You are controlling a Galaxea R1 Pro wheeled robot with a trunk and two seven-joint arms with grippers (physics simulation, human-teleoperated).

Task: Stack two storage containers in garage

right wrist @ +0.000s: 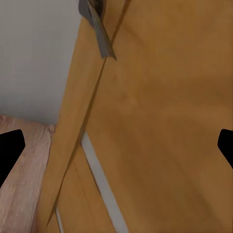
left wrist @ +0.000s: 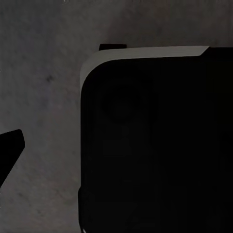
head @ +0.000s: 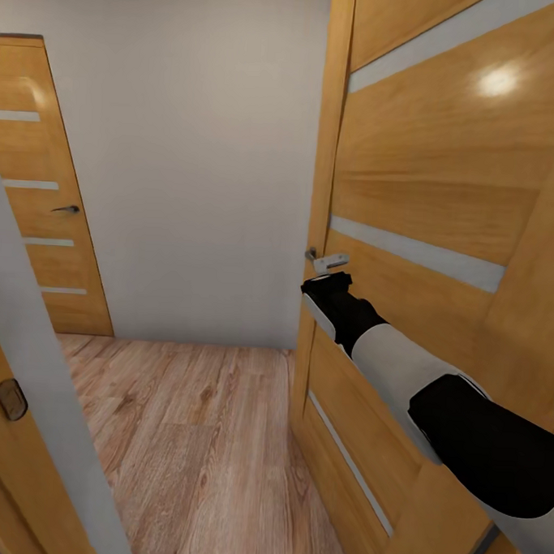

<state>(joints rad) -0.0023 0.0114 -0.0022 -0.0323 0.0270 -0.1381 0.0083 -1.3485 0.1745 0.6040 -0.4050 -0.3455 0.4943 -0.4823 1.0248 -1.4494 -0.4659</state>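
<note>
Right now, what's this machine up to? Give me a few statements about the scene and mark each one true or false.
1. The right arm reaches toward a wooden door. True.
2. The right gripper is just below that door's handle. True.
3. An orange-red bin sits on the floor. False: the wood-plank floor shown here carries no bin.
4. The second door, further back on the left, has no handle. False: it has a dark handle.
5. In the right wrist view the gripper's fingertips are pressed together. False: they sit far apart at the picture's edges, so it is open.
</note>
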